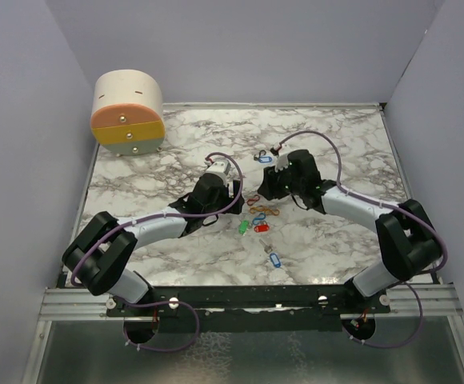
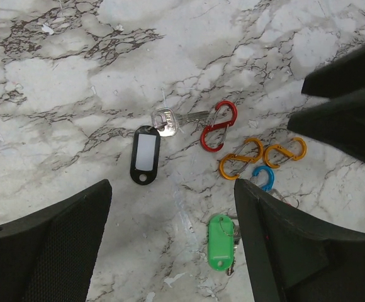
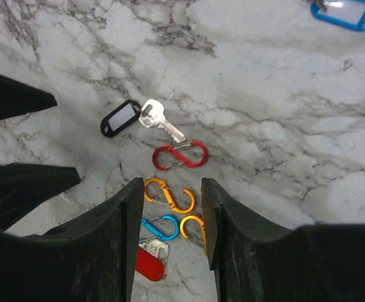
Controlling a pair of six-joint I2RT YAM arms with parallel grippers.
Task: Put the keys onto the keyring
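- Marble worktop (image 1: 136, 172), with a round cream-and-orange box (image 1: 128, 112) in its far left corner.
- Black-tagged key (image 2: 146, 154) is mid-worktop, just beside a red clip (image 2: 218, 126). Green-tagged key (image 2: 220, 242) sits nearby.
- Left gripper (image 2: 171, 185): spread wide, empty.
- Right gripper (image 3: 171, 182): partly spread, held above the clips (image 3: 170, 197).

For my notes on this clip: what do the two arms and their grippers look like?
Both look alike. The left arm and right arm have bulky black joints joined by pale grey-white links, with thin purple cables looping along them. The left gripper and right gripper have plain matte black fingers, broad and tapering toward the tips. No markings show.
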